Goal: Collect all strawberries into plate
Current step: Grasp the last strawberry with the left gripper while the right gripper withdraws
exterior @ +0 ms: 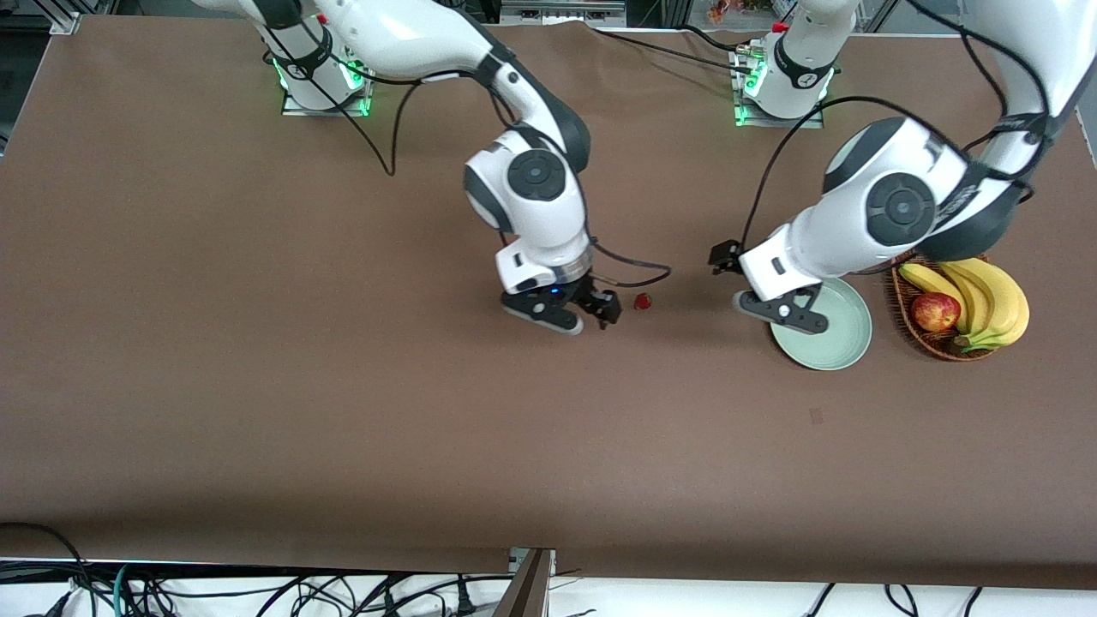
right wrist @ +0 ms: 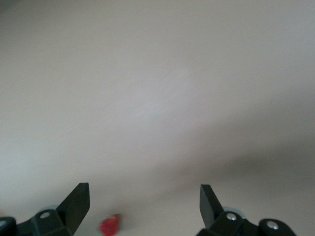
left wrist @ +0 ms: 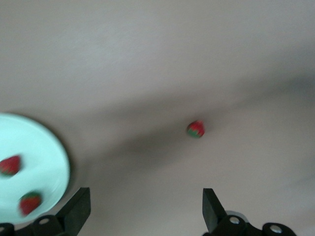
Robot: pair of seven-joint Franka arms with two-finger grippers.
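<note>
Strawberries: two on the plate under the spread left gripper, one on the table just beside the spread right gripper.

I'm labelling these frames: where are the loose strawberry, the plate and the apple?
loose strawberry (exterior: 642, 301): front view, on its red body.
plate (exterior: 844, 334): front view, on its bare mint-green surface.
apple (exterior: 935, 312): front view, on its red skin, in the basket.

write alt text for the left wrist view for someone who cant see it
Two strawberries lie in the pale green plate at the picture's edge, and a third strawberry sits alone on the brown table. The open left gripper hangs above the table between them.
</note>
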